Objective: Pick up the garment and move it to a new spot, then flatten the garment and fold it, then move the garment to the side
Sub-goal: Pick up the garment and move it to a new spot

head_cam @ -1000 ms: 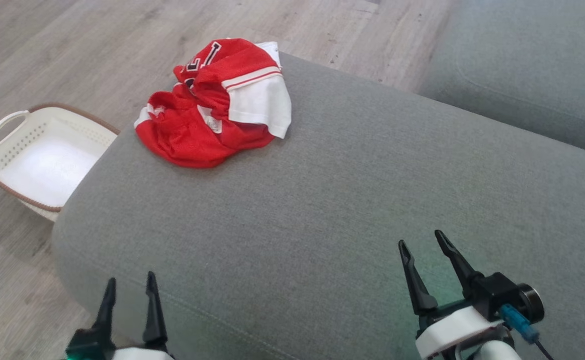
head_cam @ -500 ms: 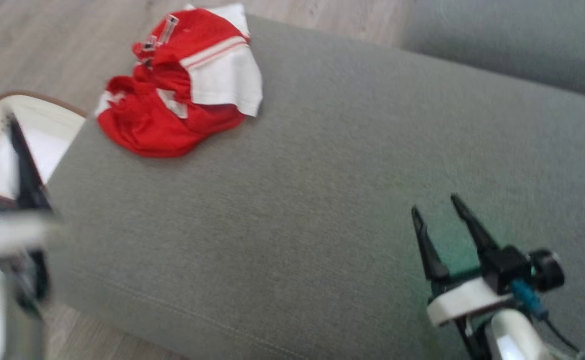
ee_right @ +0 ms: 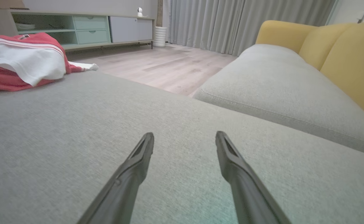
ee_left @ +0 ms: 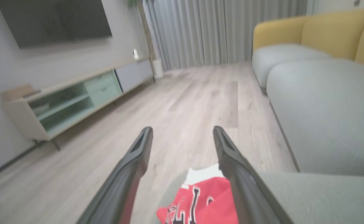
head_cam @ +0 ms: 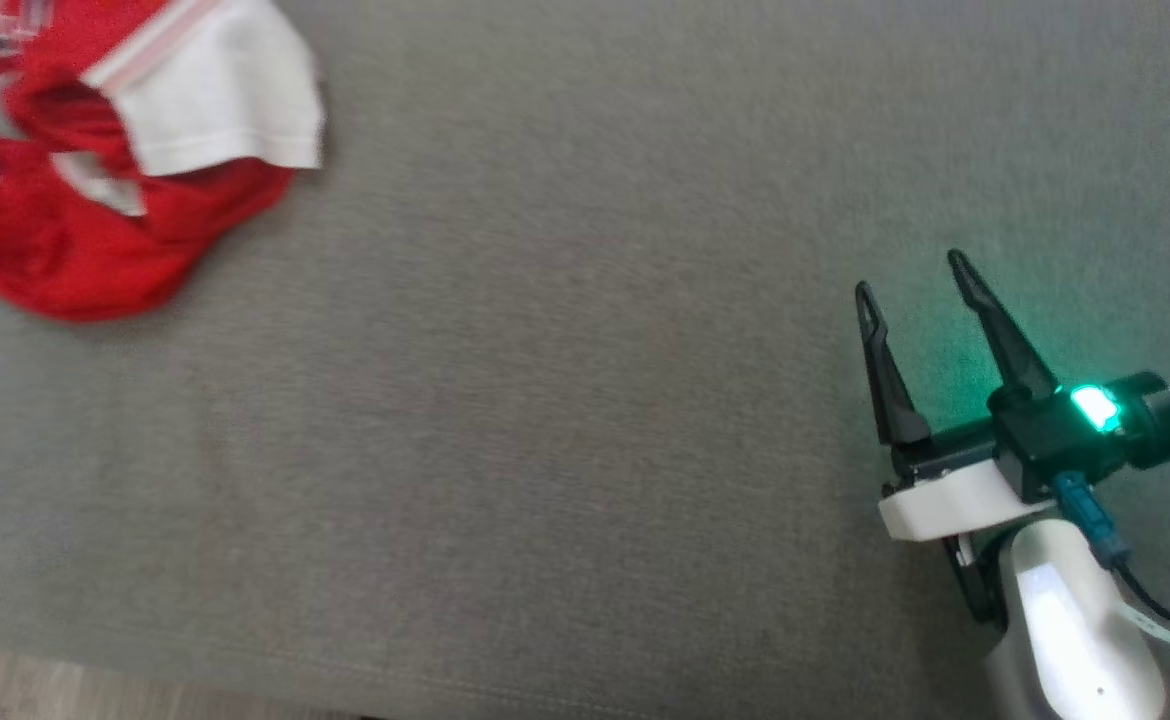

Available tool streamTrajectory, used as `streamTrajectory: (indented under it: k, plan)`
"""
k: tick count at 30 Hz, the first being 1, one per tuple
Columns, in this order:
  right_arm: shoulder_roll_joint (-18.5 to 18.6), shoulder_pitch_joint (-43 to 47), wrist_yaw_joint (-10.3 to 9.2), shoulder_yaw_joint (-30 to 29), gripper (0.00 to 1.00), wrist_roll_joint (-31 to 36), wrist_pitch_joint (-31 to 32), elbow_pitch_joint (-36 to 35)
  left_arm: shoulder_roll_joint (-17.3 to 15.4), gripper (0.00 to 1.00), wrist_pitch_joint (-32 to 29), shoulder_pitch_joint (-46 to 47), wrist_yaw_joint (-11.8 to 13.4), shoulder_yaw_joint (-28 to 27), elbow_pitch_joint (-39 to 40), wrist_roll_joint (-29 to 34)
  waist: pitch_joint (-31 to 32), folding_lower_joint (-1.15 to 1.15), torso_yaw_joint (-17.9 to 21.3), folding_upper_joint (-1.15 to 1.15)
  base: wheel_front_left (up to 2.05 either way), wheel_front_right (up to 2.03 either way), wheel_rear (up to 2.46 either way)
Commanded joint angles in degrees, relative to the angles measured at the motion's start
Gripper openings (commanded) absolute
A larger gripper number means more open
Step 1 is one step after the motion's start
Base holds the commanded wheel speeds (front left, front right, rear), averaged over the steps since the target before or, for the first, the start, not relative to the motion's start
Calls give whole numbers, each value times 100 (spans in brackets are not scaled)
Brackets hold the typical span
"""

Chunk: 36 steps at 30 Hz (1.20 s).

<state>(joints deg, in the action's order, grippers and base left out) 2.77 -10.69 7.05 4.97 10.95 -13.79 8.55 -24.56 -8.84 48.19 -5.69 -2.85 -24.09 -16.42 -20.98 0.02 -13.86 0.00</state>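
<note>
The garment [head_cam: 95,180], a crumpled red and white jersey, lies bunched at the far left of a grey sofa cushion [head_cam: 565,400]. My right gripper [head_cam: 915,275] hovers open over the cushion's right side, far from the cloth. In the right wrist view that gripper [ee_right: 185,137] spreads its fingers just above bare cushion, and the garment [ee_right: 23,62] sits away at the upper left. In the left wrist view my left gripper [ee_left: 182,132] is open above the garment [ee_left: 203,202], whose red lettered part shows between the fingers below.
A second grey cushion [ee_right: 278,90] with yellow backrests [ee_right: 350,56] lies to the right. Wooden floor [ee_left: 185,109] stretches beyond the cushion's far edge toward a low TV cabinet [ee_left: 73,99] and curtains [ee_left: 219,31].
The head camera has swung down and right, so garment and cushion shifted to the upper left. The basket and left gripper have left the head view. Both grippers stay open.
</note>
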Motion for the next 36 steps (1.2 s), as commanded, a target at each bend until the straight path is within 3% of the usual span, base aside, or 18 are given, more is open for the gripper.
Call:
streamTrajectory:
  k: [1, 10, 12, 16, 17, 19, 20, 29, 36]
  plan:
    - [18, -152, 44, 132, 100, 48, 30, -242, -353, 100, -86, 174, -30, -107, 2, -36, -514, -2, 406, 0, 0, 0, 0]
    - [109, -217, 44, 188, 100, 85, 255, -710, -604, 100, -720, 434, -144, 412, -1517, -76, -1234, -2, 671, 0, 0, 0, 0]
    - [146, -249, 44, 169, 100, 85, 261, -753, -768, 100, -745, 481, -118, 538, -1756, 108, -1321, -2, 694, 0, 0, 0, 0]
    - [208, -299, 44, 128, 100, 81, 256, -774, -786, 100, -938, 608, -35, 587, -2255, 129, -1387, -2, 696, 0, 0, 0, 0]
    - [214, -311, 44, 121, 100, 81, 254, -778, -775, 92, -970, 626, -41, 592, -2362, 105, -1395, -2, 692, 0, 0, 0, 0]
    - [220, -334, 44, 115, 100, 82, 247, -782, -732, 10, -993, 663, -55, 572, -2540, 16, -1404, -2, 679, 0, 0, 0, 0]
    - [219, -346, 44, 110, 100, 86, 242, -781, -721, 0, -958, 686, -55, 568, -2599, -4, -1403, -2, 670, 0, 0, 0, 0]
    - [169, -405, 44, 113, 100, 50, 135, -585, -773, 0, 63, 957, 61, 583, -2732, 60, -1097, -2, 559, 0, 0, 0, 0]
    - [99, -430, 44, -17, 100, 12, -23, -169, -840, 0, 530, 1241, -53, 878, -2711, 218, -340, -2, 615, 0, 0, 0, 0]
